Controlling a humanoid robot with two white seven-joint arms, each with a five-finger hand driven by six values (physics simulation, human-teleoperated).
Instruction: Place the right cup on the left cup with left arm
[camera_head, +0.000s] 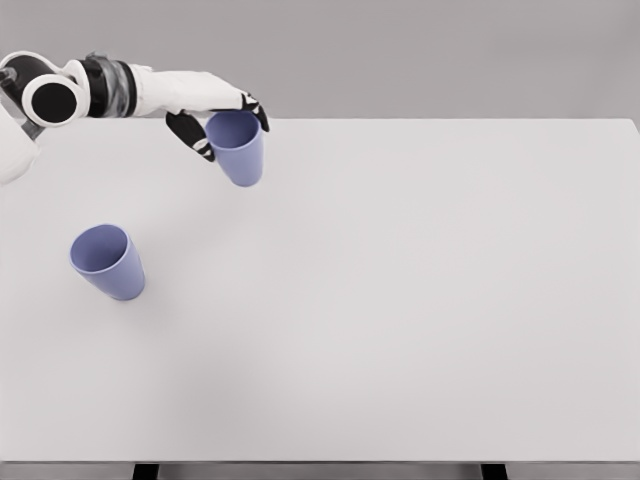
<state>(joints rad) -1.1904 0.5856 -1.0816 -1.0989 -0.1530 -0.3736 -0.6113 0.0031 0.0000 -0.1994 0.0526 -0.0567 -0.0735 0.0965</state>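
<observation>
The left hand (222, 122) comes in from the upper left and grips a blue cup (237, 148) near its rim: a dark-tipped thumb (192, 137) lies on the cup's near left side and the other fingers (255, 108) curl over the far side. The held cup hangs just below the hand, mouth up and tipped a little toward the camera. It appears to be lifted off the table (400, 300), though with no clear shadow beneath it that is a judgement, not something plainly seen.

The second cup (107, 262) stands below and to the left of the hand, well apart from it, mouth open upward and leaning the same way in this view.

The step in hand looks like the carry: the grasp is made and stacking is not yet done. The next move calls for bringing the held cup down and to the left until it sits over the other cup's mouth, keeping it upright so its narrower base can drop into the rim, then lowering it and letting the fingers go.

Some things cannot be read. The palm and most of the fingers are behind the cup's rim, so how firm the grip is stays unclear. The arm is cut off at the left edge. The right arm is not in view.
</observation>
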